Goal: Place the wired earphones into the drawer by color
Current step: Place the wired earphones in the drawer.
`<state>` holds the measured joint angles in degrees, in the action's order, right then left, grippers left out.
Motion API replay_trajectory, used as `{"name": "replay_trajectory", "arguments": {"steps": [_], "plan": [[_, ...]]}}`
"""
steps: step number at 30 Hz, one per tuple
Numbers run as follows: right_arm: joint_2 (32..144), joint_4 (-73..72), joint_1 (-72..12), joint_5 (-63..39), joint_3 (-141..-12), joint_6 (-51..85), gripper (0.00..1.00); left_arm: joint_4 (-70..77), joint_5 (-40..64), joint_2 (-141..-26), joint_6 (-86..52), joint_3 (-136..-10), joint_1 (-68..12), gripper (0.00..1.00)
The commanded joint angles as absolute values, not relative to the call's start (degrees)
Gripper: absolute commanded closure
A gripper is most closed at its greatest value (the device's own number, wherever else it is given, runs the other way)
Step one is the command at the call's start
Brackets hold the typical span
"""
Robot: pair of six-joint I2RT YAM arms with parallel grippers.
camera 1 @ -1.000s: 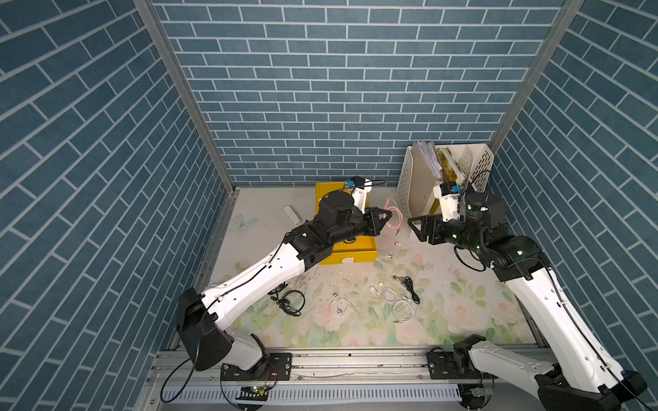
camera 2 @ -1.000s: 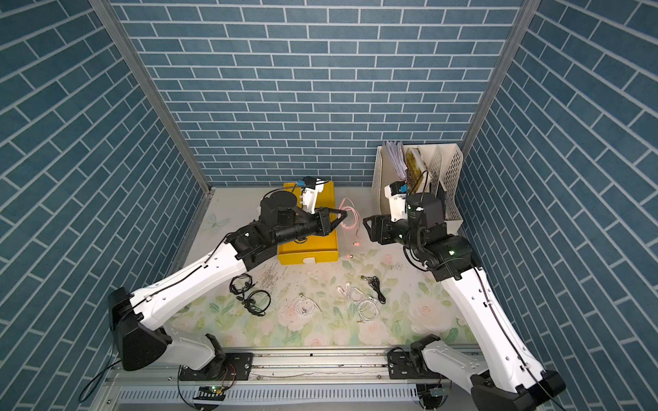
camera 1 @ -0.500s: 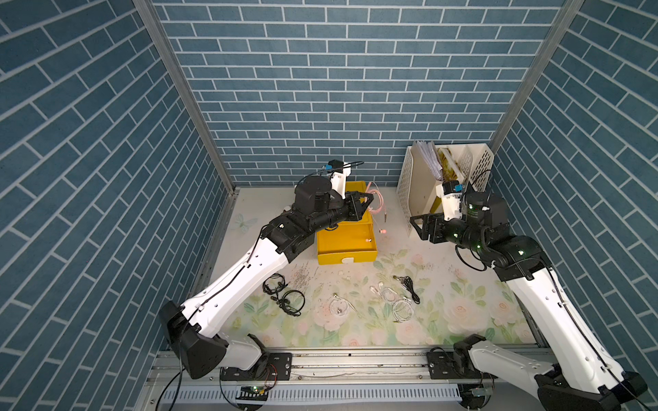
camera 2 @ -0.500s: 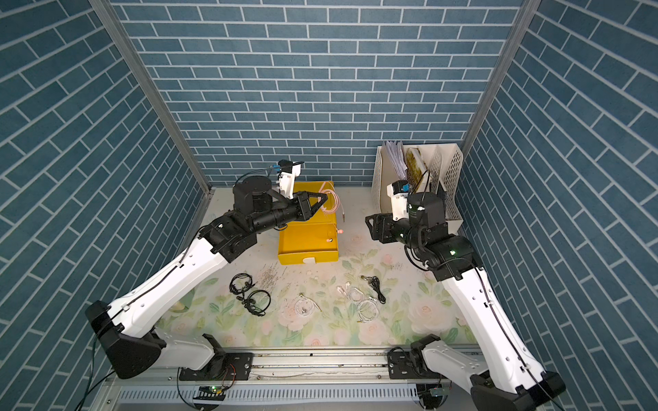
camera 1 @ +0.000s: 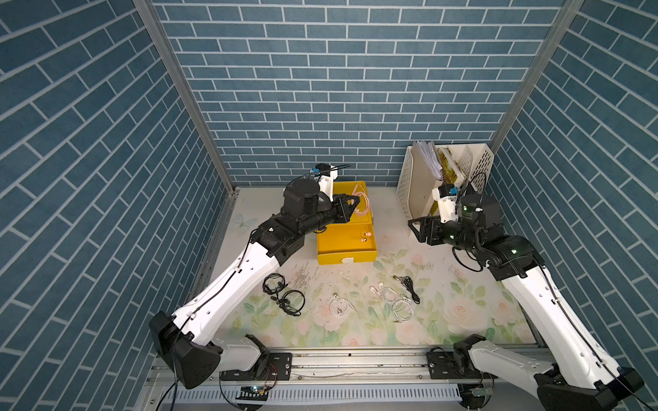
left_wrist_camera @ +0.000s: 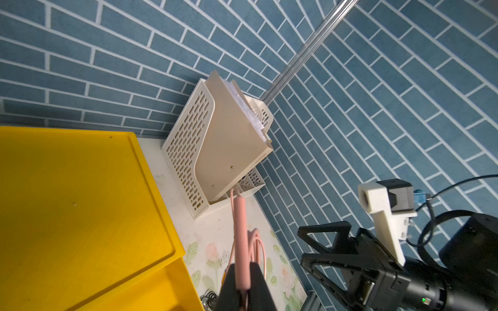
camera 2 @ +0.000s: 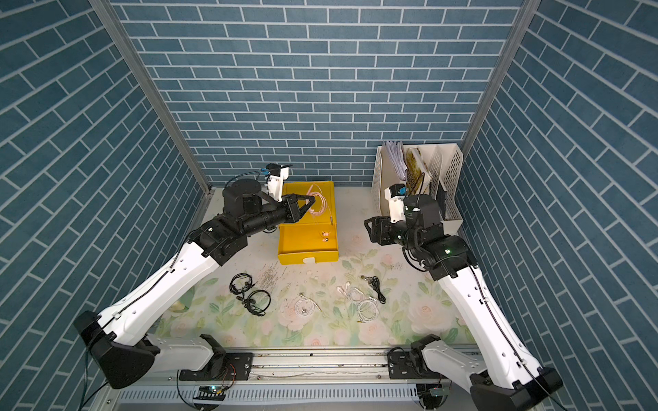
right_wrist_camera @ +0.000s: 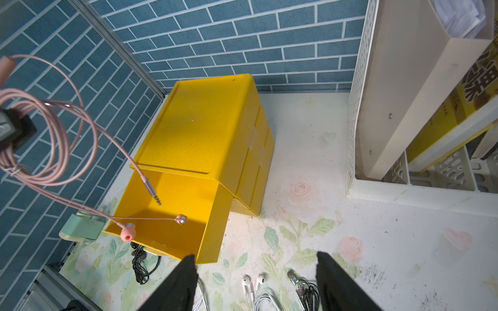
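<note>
Lowering the pink earphones [right_wrist_camera: 54,134] into the open top drawer [camera 1: 334,258] of the yellow cabinet looks like the step in hand. To do it well, the coil should go further toward the drawer's front before release. It hangs over the cabinet's lid, and only the earbuds [camera 1: 366,236] and jack plug [right_wrist_camera: 152,191] dangle above the drawer's mouth. One bud seems close to the rim, though that is hard to judge. A low, late release would stop the cable snagging there.

The left gripper [camera 1: 357,203] is clamped on the coil. Its arm reaches forward, forearm roughly level, claw pointing sideways. The right gripper [camera 1: 416,229] hovers between cabinet and file rack [camera 1: 420,185] — jaws apart, empty. Black [camera 1: 285,295] and white earphones [camera 1: 395,302] lie on the floral mat.
</note>
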<state>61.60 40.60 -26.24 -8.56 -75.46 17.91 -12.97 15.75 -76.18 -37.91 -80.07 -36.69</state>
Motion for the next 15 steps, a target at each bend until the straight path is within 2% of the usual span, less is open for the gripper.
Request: {"name": "replay_trajectory", "arguments": {"steps": [1,15], "plan": [[60.8,38.9,-26.3,-8.4,-74.4,16.8,0.28,-11.5,16.3,-75.1,-37.2,-78.5,-35.8,0.88],[60.3,37.2,-26.2,-9.7,-72.1,17.8,0.29,-10.2,15.6,-73.3,-36.8,-72.8,-34.6,0.88]]}}
